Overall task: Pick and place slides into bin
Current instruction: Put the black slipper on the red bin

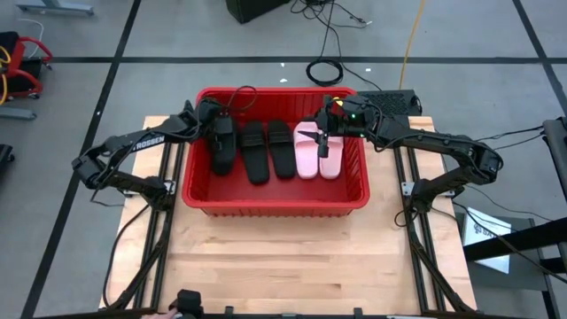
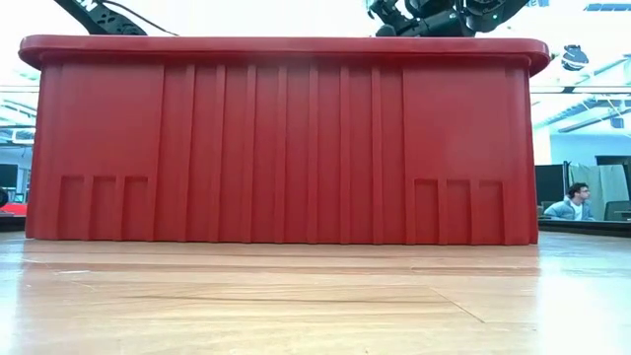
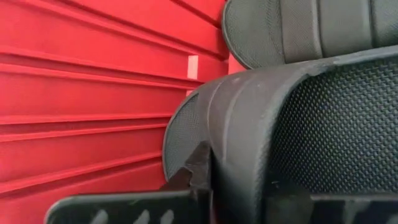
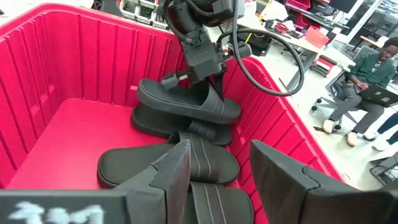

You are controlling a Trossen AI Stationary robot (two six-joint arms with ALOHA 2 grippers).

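Looking straight down from the high view, the red bin (image 1: 275,200) sits toward the far half of the table (image 1: 283,266), and all the slides visible lie inside it: a black stack at the bin's left end under the left gripper (image 1: 219,127), two more black slides (image 1: 268,149) side by side in the middle, and the pale pink pair (image 1: 318,152) at the right. No slide shows on the bare table, so the task looks nearly finished; what seems left is letting go of the last black one. Right gripper (image 1: 321,135) hovers over the pink pair. Low view: only the bin's ribbed front wall (image 2: 286,138) fills the frame; everything inside is hidden, and the arms are cut off at the top edge. Left wrist view: very close in, its gripper is clamped on the top black slide (image 3: 298,124) by its strap, with the bin's wall beside it; whether that slide rests fully on the one beneath is hard to make out. Right wrist view: the right gripper's own fingers (image 4: 175,171) stand apart, holding nothing, above black slides; across the bin the left gripper (image 4: 205,70) holds its slide (image 4: 186,99) by the strap just over another. A person sits beyond the table.
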